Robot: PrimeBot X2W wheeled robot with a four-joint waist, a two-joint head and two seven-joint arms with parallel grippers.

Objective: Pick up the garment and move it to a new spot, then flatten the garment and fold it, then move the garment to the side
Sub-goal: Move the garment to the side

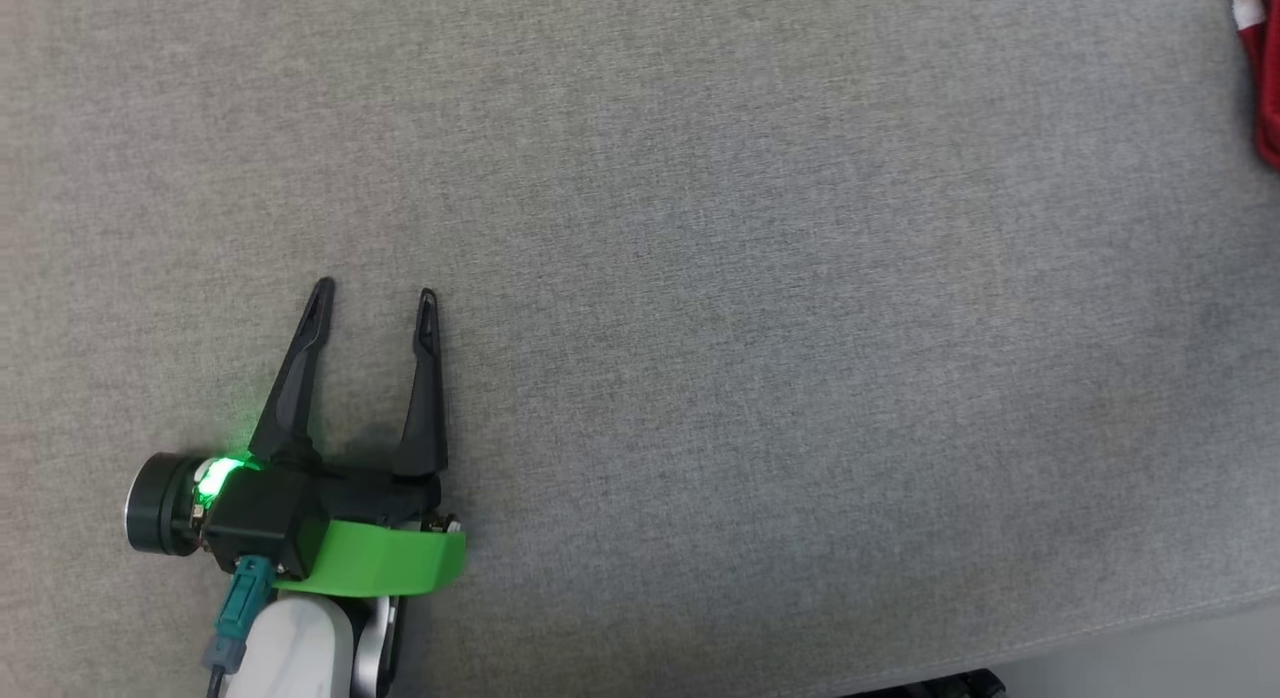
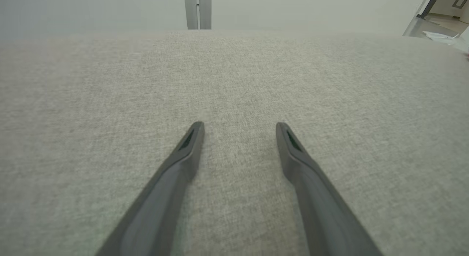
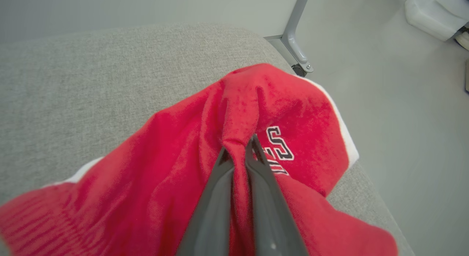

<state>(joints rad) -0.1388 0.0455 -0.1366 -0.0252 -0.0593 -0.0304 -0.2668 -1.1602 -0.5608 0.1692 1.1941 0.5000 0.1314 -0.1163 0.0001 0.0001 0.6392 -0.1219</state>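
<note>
The garment (image 3: 183, 153) is red cloth with a white trim and black-and-white lettering. It lies bunched near a rounded corner of the grey table (image 3: 91, 72). My right gripper (image 3: 239, 147) is shut on a raised fold of it. A sliver of the garment (image 1: 1262, 68) shows at the far right edge of the head view. My left gripper (image 1: 375, 295) stands open over bare grey table at the lower left of the head view. In the left wrist view, nothing lies between the spread fingers of the left gripper (image 2: 238, 127).
The grey fabric table (image 1: 760, 308) has its front edge at the lower right of the head view. Beyond the table corner, a grey metal leg with a caster (image 3: 295, 36) stands on the floor. A white container (image 3: 436, 12) sits on the floor farther off.
</note>
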